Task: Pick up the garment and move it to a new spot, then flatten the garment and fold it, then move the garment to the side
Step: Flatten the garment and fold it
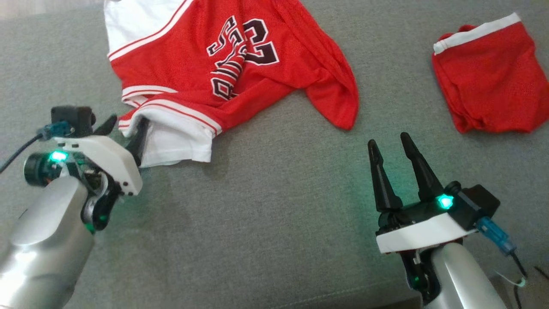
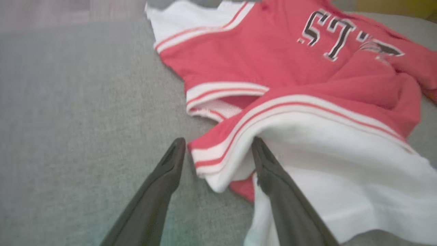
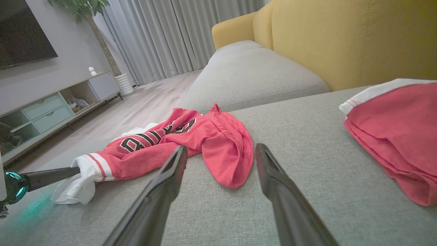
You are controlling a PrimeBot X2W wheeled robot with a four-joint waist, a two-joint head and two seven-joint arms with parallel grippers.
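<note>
Broadly, the red jersey point(image 1: 231, 64), with its black-and-white lettering and white striped trim, lies crumpled across the far left of the grey sofa seat point(image 1: 274, 193), one red sleeve trailing toward the middle. Its near white-and-red striped hem sits between the jaws of the left gripper point(image 2: 218, 141), which stand wide apart and clench nothing: in the left wrist view one finger point(image 2: 164, 177) lies on the bare cushion just beside the hem, while the other is tucked under the white fold, touching the cloth. The right gripper point(image 1: 388, 140) hovers over bare cushion, its jaws likewise spread and holding nothing, near the trailing sleeve's tip but apart from it. A second, smaller red piece with a white band point(image 1: 489, 86) lies folded at the far right of the seat, well apart from the jersey. Behind the seat rises a yellow backrest point(image 3: 341, 41), and a second grey cushion point(image 3: 252, 75) continues beyond. Pale curtains point(image 3: 164, 34) hang at the far end of a light wooden floor point(image 3: 146, 102). Along the wall stands a low media unit point(image 3: 51, 106) with drawers under a dark screen point(image 3: 24, 30), and a plant point(image 3: 85, 7) in a white pot point(image 3: 124, 83).
</note>
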